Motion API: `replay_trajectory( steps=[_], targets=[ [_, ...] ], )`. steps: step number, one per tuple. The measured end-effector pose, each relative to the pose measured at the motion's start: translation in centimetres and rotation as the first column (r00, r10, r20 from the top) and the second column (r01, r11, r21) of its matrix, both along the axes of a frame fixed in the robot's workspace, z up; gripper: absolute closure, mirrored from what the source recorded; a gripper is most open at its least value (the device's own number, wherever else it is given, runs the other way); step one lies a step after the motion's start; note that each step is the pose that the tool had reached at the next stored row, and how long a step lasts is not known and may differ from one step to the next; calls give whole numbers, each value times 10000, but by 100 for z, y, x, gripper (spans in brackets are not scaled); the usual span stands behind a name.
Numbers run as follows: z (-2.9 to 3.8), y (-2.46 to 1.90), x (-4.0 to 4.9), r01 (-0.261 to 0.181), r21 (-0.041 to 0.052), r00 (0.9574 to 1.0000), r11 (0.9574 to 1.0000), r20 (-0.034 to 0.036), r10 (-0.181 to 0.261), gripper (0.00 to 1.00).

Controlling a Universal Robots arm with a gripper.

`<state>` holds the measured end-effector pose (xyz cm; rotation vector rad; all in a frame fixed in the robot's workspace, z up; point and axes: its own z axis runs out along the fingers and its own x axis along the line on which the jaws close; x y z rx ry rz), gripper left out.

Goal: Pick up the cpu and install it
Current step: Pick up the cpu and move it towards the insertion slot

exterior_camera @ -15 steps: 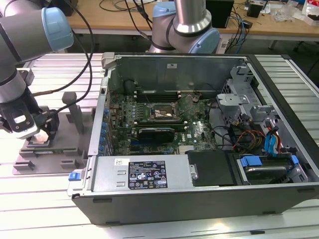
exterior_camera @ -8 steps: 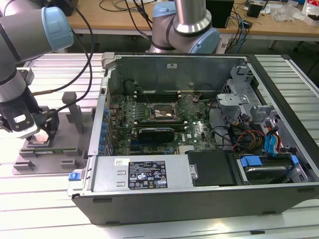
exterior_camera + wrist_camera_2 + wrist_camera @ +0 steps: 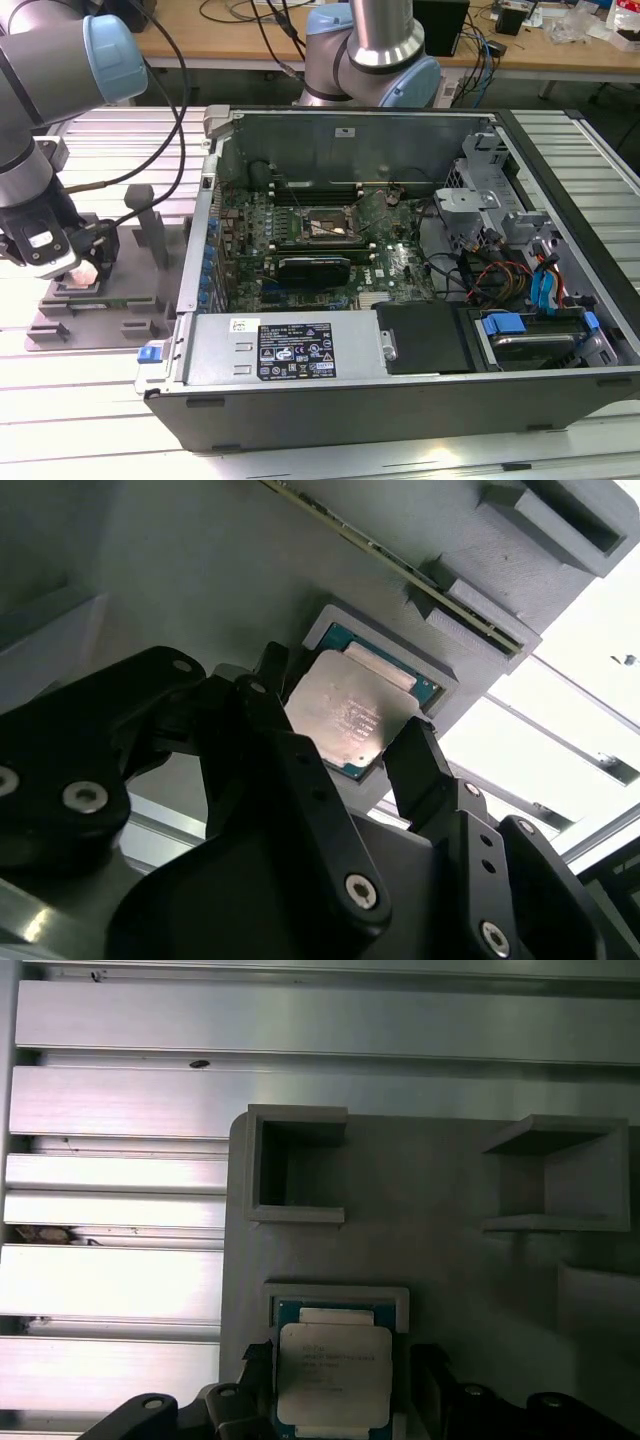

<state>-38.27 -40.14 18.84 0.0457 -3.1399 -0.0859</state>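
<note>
Black fingers (image 3: 415, 755) of my claw (image 3: 343, 702) stand spread, one at each of two opposite edges of the cpu (image 3: 350, 725). The cpu lies flat, directly beneath me, in a shallow pocket of the grey holder (image 3: 450, 1210). I judge nothing is clamped yet. It is almost square, so no long axis matters. In the exterior view all this sits far left, on the slatted metal desk (image 3: 90, 420). The holder's upright posts (image 3: 152, 228) and the computer case wall (image 3: 196, 270) stand between me and the socket (image 3: 325, 228) at centre frame.
</note>
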Motion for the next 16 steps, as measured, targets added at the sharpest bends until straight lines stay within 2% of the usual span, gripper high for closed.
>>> replay_trajectory(
  steps=[5,6,14,16],
  targets=[
    [-1,1,-2,3,-1,10000,10000,-5,-3,35],
    [-1,1,-2,2,-1,10000,10000,-3,-2,42],
    [-3,0,-28,0,16,10000,10000,26,0,42],
    [-2,0,-29,1,16,10000,10000,24,-1,45]
  ],
)
